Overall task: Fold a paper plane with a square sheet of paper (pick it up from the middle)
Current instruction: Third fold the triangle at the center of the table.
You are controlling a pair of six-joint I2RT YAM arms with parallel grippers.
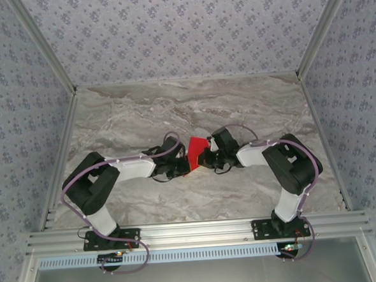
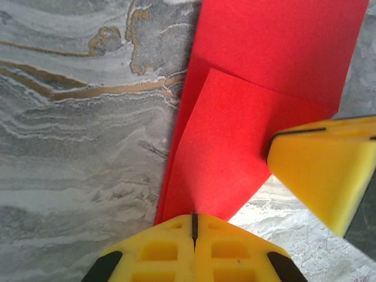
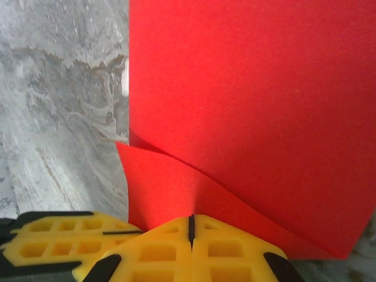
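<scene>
The square sheet of paper (image 1: 195,148) is bright red and sits at mid-table between the two arms, one flap (image 2: 226,158) folded over the rest. My left gripper (image 2: 194,216) is shut on the flap's near corner, and the red paper runs straight into the seam of the yellow jaws. My right gripper (image 3: 191,218) is shut on a curled upper layer (image 3: 170,188) of the same sheet (image 3: 252,100). In the top view the left gripper (image 1: 180,164) and right gripper (image 1: 206,158) meet tip to tip at the paper. A paper plane is out of view.
A grey marble tabletop (image 1: 141,112) lies under the paper, with patterned walls on three sides and a metal rail (image 1: 193,230) along the near edge. The right gripper's yellow finger (image 2: 323,170) intrudes at the right of the left wrist view. The left gripper's fingers (image 3: 59,241) show at the lower left of the right wrist view.
</scene>
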